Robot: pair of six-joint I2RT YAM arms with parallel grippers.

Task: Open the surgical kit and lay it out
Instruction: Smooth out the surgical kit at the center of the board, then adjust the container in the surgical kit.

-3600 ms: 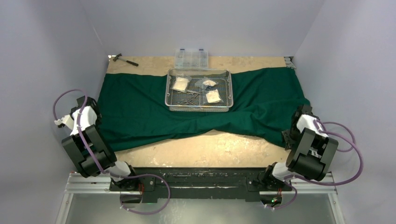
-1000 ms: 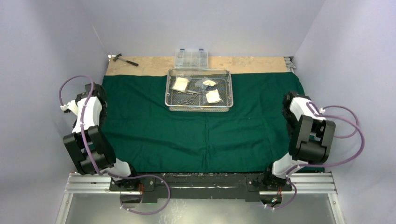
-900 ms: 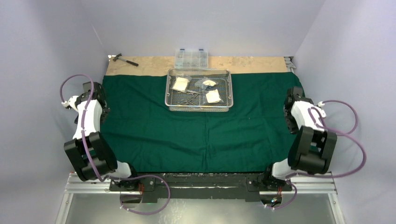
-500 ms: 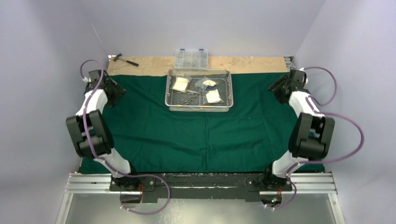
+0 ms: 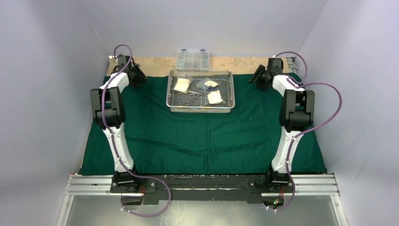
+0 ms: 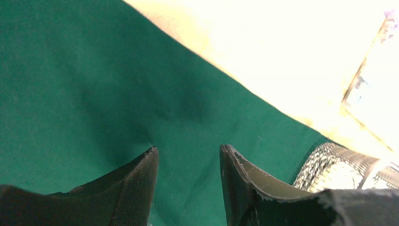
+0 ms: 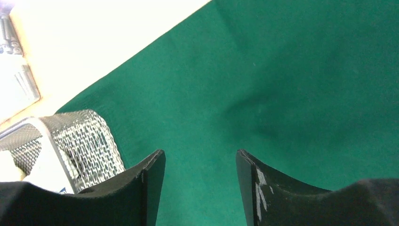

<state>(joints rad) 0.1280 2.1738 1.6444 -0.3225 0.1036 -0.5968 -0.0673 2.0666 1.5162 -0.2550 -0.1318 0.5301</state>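
left pincer point(image 5: 139, 79) and right pincer point(image 5: 255, 78) flank mesh tray point(image 5: 201, 110), long axis left-right.

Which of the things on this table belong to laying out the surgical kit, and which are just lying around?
Belong to the job: green cloth, wire tray, gauze packets, small steel instruments in the tray.
Just lying about: clear plastic box behind the tray.

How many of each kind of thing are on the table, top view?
Green cloth: 1
Wire-mesh tray: 1
Gauze packets: 3
Clear compartment box: 1
Steel instruments in the tray: too small to count
Total counted: 6
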